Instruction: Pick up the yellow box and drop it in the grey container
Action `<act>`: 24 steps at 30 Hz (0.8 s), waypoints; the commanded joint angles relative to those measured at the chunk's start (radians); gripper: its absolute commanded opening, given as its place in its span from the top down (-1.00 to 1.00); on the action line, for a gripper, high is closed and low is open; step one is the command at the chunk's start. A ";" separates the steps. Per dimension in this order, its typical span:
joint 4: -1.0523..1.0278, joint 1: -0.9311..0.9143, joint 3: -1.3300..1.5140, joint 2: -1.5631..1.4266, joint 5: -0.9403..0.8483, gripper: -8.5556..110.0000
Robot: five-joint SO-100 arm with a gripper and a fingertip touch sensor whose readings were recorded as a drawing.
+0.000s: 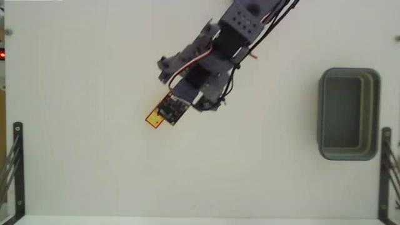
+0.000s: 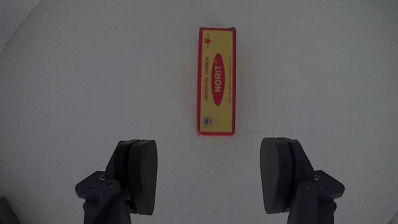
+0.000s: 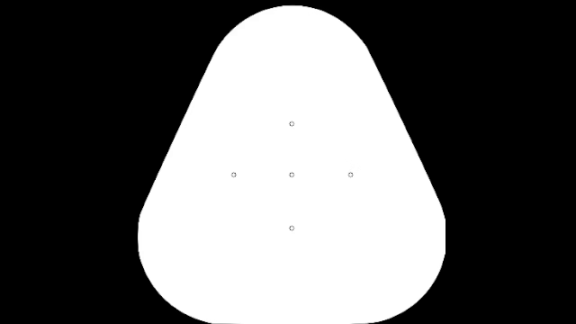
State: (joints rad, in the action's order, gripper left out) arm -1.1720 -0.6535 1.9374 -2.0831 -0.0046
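Observation:
The yellow box (image 2: 217, 81) lies flat on the white table in the wrist view, long side pointing away, with a red oval mark and red edge. My gripper (image 2: 209, 163) is open above the table, its two dark fingers (image 2: 138, 169) spread wide just short of the box's near end, nothing between them. In the fixed view the arm hangs over the box, and only the box's yellow corner (image 1: 154, 118) shows at left of the gripper (image 1: 174, 109). The grey container (image 1: 349, 114) stands empty far to the right.
Black metal brackets (image 1: 15, 164) stand at the table's left and right lower edges. The arm's body and cables (image 1: 231, 44) come in from the top middle of the fixed view.

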 commanded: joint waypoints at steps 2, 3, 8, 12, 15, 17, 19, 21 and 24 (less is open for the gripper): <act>0.026 -0.022 -0.060 0.010 0.005 -1.00; 0.029 -0.022 -0.063 0.015 0.005 -1.00; 0.047 -0.022 -0.083 0.053 0.005 -1.00; 0.059 -0.022 -0.098 0.080 0.005 -1.00; 0.068 -0.022 -0.110 0.101 0.005 -1.00; 0.073 -0.022 -0.118 0.115 0.005 -1.00; 0.079 -0.022 -0.128 0.131 0.005 -1.00; 0.085 -0.022 -0.136 0.144 0.005 -1.00; 0.092 -0.022 -0.150 0.165 0.005 -1.00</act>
State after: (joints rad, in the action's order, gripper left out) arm -1.0999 -0.6535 1.8392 -1.9006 -0.0046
